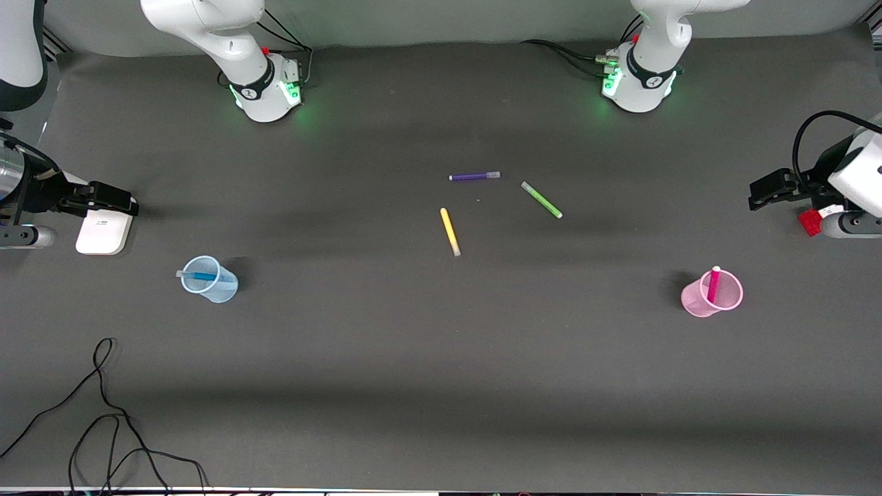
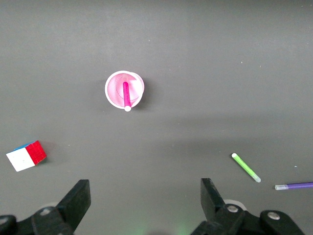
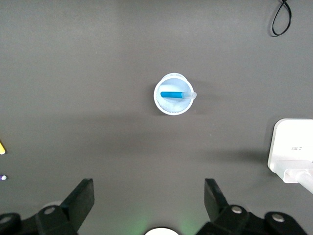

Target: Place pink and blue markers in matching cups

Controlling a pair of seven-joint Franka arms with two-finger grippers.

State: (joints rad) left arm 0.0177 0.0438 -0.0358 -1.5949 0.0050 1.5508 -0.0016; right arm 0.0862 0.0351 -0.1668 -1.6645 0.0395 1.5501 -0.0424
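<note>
Front view: blue marker (image 1: 200,276) held in blue cup (image 1: 209,279) near right arm's end; pink marker (image 1: 713,284) in pink cup (image 1: 712,294) near left arm's end; purple (image 1: 474,176), green (image 1: 541,200), yellow pens (image 1: 450,231) laid mid-table | Left wrist view: left gripper (image 2: 143,205) raised over table edge, fingers apart, pink cup (image 2: 124,90) seen below | Right wrist view: right gripper (image 3: 148,205) likewise raised, fingers apart, blue cup (image 3: 171,93) below.

Front camera sitting high, looking down across table (image 1: 441,386) toward both arm bases (widest view, whole mat showing). Left wrist camera looking straight down from well above, own fingers (image 2: 78,200) framing edge, pink cup (image 2: 124,89) with pink marker (image 2: 126,94) below. Right wrist camera doing same over blue cup (image 3: 172,94) and blue marker (image 3: 173,94). Front view sharing both cups with wrists; green pen (image 2: 246,167) and purple pen (image 2: 296,186) showing in left wrist and front.
</note>
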